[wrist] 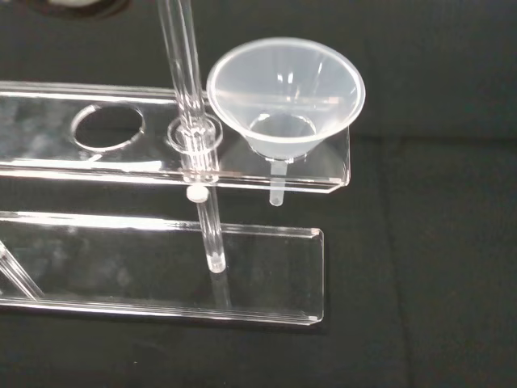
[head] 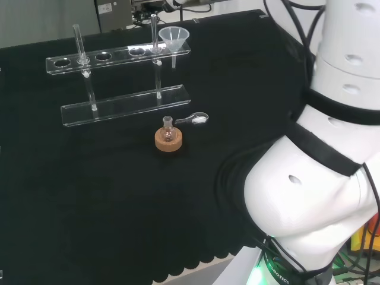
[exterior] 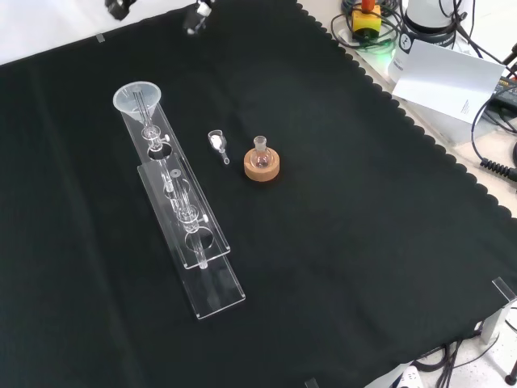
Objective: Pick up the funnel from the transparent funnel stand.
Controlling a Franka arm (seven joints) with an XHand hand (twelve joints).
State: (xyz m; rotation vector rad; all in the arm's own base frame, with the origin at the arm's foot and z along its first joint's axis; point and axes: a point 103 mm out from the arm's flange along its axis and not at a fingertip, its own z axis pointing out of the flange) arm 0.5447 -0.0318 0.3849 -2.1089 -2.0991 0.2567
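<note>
Your funnel (wrist: 284,93) sits upright in the end hole of the transparent funnel stand (wrist: 97,170), its short stem poking down through the upper shelf and hanging free above the base plate. In the head view it is at the right end of the stand, at the far side of the cloth; in the front view it is at the stand's far end, upper left.

Expect it to be very light, thin-walled translucent plastic: stiff enough to hold its shape, smooth and likely slippery, and apt to flex or pop out if squeezed across the wide rim. You would do best to take it by the cone, fingers on opposite sides just under the rim, then lift straight up until the stem clears the hole. The stand looks light too, so a sideways tug could drag or tip it. One of its upright rods stands just beside the funnel, leaving little room on that side.

The wrist view gives you the stem, the hole and the rod up close. The head and front views add a small flask on a cork ring (exterior: 262,167) and a little scoop (exterior: 216,143), both well apart from the funnel.

The hand is open.
</note>
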